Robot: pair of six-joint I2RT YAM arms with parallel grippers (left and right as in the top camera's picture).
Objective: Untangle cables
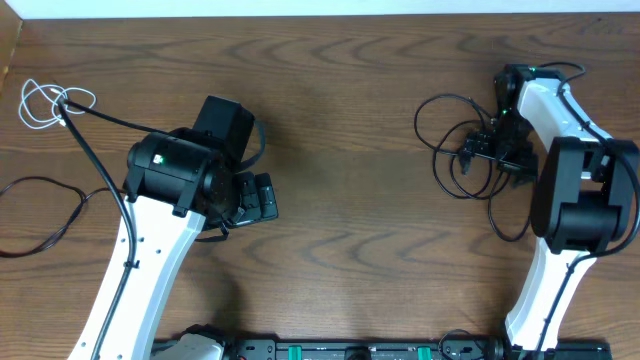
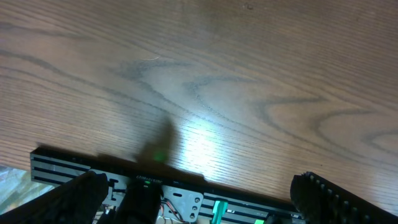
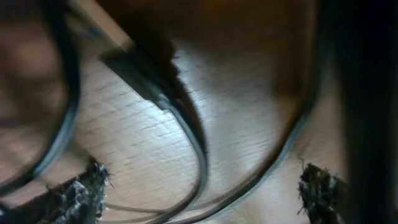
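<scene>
Two clusters lying well apart: black tangle (image 1: 465, 150) far right, white coil (image 1: 45, 103) near black cable (image 1: 110, 121) far left. You're holding right jaws spread over tangle, left jaws spread over bare bench (image 1: 340, 120). Untangling looking barely begun.

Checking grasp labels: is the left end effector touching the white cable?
Apart. Overhead shows the white cable coiled far from the left end effector, a black cable between them.

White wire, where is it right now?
In the overhead view, the white wire lies looped in the far left corner of the table, beside the end of a black cable that runs toward the left arm.
</scene>
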